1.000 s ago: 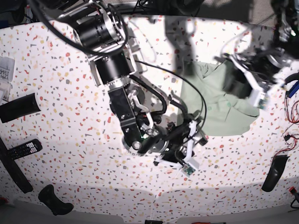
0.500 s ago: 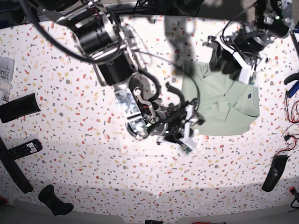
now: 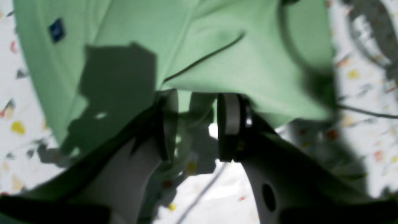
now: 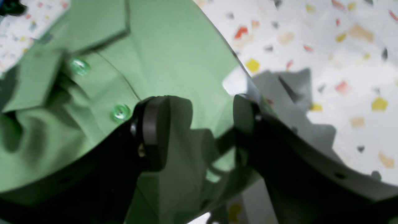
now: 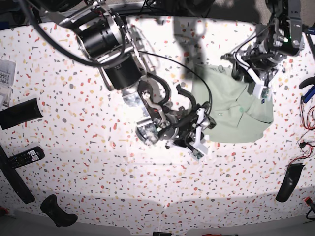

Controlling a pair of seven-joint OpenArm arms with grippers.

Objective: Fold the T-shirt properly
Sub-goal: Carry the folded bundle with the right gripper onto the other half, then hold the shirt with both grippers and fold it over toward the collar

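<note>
The T-shirt (image 5: 231,110) lay bunched at about two o'clock on the worktop (image 5: 74,147). The right hand (image 4: 199,130) stood at its eight-o'clock edge, jaws apart over cloth. The left hand (image 3: 197,124) sat at its one-o'clock corner, jaws apart with nothing between them.

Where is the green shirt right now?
In the base view the shirt lies on the right side of the speckled table, between the two grippers: right gripper at its left edge, left gripper near its top.
</note>
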